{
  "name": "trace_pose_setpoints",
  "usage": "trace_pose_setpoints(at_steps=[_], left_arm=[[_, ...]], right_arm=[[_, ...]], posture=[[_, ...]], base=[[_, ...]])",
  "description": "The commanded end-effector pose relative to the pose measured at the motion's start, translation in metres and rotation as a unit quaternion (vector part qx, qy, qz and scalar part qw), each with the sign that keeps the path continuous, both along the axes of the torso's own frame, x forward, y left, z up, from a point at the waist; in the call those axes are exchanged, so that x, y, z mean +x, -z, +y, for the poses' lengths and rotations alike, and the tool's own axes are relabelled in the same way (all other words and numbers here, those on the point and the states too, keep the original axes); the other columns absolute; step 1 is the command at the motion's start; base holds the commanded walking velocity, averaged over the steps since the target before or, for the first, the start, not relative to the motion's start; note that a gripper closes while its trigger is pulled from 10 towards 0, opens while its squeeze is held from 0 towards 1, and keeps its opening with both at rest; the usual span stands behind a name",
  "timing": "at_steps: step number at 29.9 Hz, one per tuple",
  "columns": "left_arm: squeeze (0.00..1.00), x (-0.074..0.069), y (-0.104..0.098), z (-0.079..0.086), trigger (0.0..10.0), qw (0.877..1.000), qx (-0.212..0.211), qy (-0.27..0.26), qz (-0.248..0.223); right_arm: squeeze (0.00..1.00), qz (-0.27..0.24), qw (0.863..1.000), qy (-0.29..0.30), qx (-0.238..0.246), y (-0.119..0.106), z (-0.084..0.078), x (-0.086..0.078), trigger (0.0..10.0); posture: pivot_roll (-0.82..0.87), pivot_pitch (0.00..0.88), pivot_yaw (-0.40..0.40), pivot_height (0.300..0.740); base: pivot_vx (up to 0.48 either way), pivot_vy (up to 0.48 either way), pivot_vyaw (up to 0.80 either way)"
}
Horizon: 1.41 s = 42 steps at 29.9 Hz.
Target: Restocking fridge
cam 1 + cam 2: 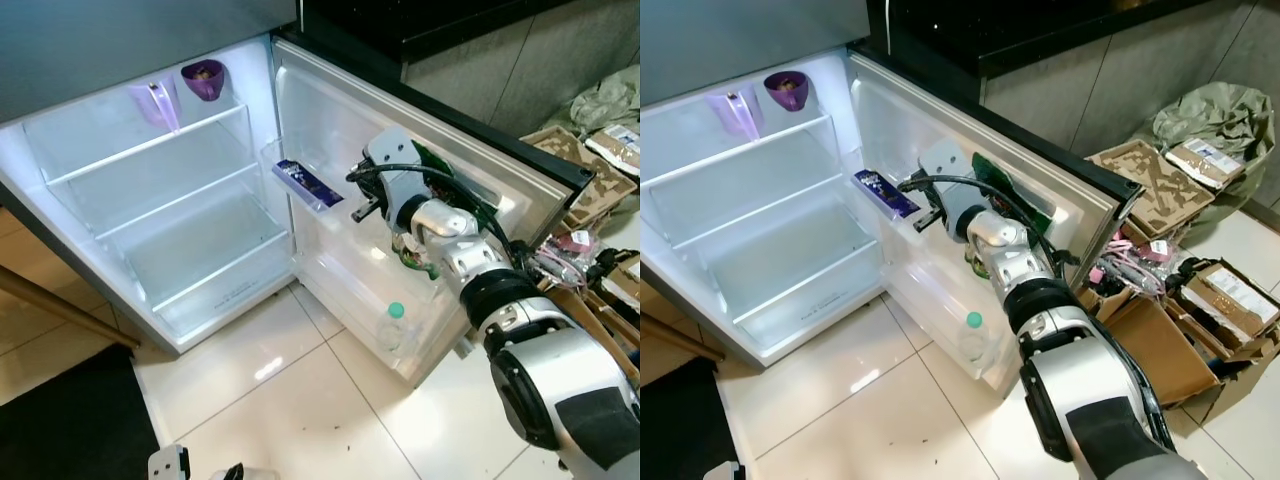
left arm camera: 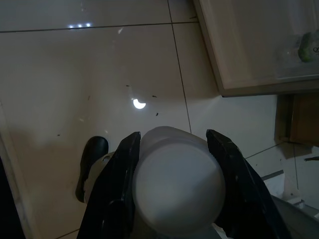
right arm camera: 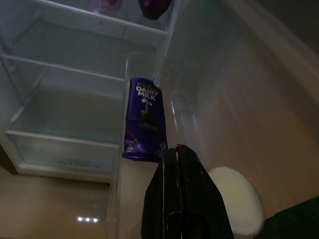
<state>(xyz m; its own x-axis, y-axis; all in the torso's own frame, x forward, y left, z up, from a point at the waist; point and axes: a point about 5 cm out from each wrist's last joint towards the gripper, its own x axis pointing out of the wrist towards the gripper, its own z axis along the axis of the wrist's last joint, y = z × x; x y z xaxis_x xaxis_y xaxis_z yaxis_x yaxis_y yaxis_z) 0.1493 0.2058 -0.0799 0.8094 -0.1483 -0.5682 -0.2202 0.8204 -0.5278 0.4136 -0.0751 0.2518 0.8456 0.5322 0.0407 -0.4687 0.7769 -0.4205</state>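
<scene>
The right arm (image 1: 520, 330) is built of rounded silver segments with black bands at the joints — a glossy, bulbous shoulder shell with a dark grey panel. Black cables loop out over a white wrist housing (image 1: 943, 165). Both the right gripper (image 3: 175, 151) and the left gripper (image 2: 172, 142) end in long, matte black fingers — smooth and tapering.

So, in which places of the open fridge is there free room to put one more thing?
The two lower glass shelves and the floor under them are bare. The top shelf holds a purple cup and a lilac jug. On the door, the upper bin holds a chocolate bar beside the right gripper; the bottom bin has room beside the bottle.
</scene>
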Motion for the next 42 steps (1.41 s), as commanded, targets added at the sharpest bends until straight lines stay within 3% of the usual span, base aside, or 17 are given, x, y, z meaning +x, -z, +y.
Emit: trace_pose_setpoints(at_steps=[1, 9, 14, 15, 16, 17, 22, 31, 41, 42], left_arm=[[0.0, -0.047, 0.022, -0.016, 10.0, 0.994, -0.027, 0.021, 0.102], [0.0, -0.047, 0.022, -0.023, 10.0, 0.994, -0.031, 0.033, 0.099], [0.0, -0.049, 0.023, -0.023, 10.0, 0.994, -0.031, 0.034, 0.103], [0.0, -0.05, 0.023, -0.023, 10.0, 0.993, -0.03, 0.035, 0.105], [0.0, -0.05, 0.023, -0.023, 10.0, 0.993, -0.03, 0.035, 0.105], [0.0, -0.05, 0.023, -0.023, 10.0, 0.993, -0.03, 0.035, 0.106], [0.0, -0.051, 0.024, -0.023, 10.0, 0.993, -0.03, 0.036, 0.109], [0.0, -0.047, 0.024, -0.027, 10.0, 0.993, -0.032, 0.042, 0.108], [0.0, -0.047, 0.024, -0.029, 10.0, 0.992, -0.032, 0.044, 0.11], [0.0, -0.047, 0.024, -0.029, 10.0, 0.992, -0.032, 0.045, 0.112]], right_arm=[[0.0, -0.011, 1.0, 0.008, -0.026, -0.004, -0.002, 0.002, 10.0], [0.0, -0.044, 0.997, 0.002, -0.069, -0.03, -0.003, 0.005, 10.0], [0.0, -0.039, 0.998, -0.003, -0.052, -0.037, -0.004, 0.005, 10.0], [0.56, -0.034, 0.999, -0.005, -0.032, -0.042, -0.006, 0.006, 10.0], [0.56, -0.034, 0.999, -0.005, -0.032, -0.042, -0.006, 0.006, 10.0], [1.0, -0.026, 1.0, -0.01, -0.012, -0.045, -0.007, 0.006, 10.0], [1.0, 0.003, 1.0, -0.007, 0.018, -0.046, -0.011, 0.007, 10.0], [1.0, 0.1, 0.993, -0.008, 0.067, -0.025, -0.017, 0.009, 10.0], [1.0, 0.134, 0.986, -0.01, 0.097, -0.02, -0.02, 0.008, 10.0], [0.0, 0.148, 0.985, -0.003, 0.09, -0.017, -0.022, 0.008, 10.0]], posture=[[-0.03, 0.3, 0.014, 0.74], [-0.03, 0.295, 0.01, 0.74], [-0.03, 0.291, 0.009, 0.74], [-0.04, 0.291, 0.009, 0.74], [-0.04, 0.291, 0.009, 0.74], [-0.04, 0.287, 0.011, 0.74], [-0.04, 0.282, 0.012, 0.74], [-0.05, 0.274, 0.013, 0.74], [-0.05, 0.266, 0.012, 0.74], [-0.06, 0.264, 0.013, 0.74]], base=[[0.0, 0.0, 0.0], [0.0, 0.0, 0.0], [0.0, 0.0, 0.0], [0.0, 0.0, 0.0], [0.0, 0.0, 0.0], [0.0, 0.0, 0.0], [0.0, 0.0, 0.0], [0.0, 0.0, 0.0], [0.0, 0.0, 0.0], [0.0, 0.0, 0.0]])
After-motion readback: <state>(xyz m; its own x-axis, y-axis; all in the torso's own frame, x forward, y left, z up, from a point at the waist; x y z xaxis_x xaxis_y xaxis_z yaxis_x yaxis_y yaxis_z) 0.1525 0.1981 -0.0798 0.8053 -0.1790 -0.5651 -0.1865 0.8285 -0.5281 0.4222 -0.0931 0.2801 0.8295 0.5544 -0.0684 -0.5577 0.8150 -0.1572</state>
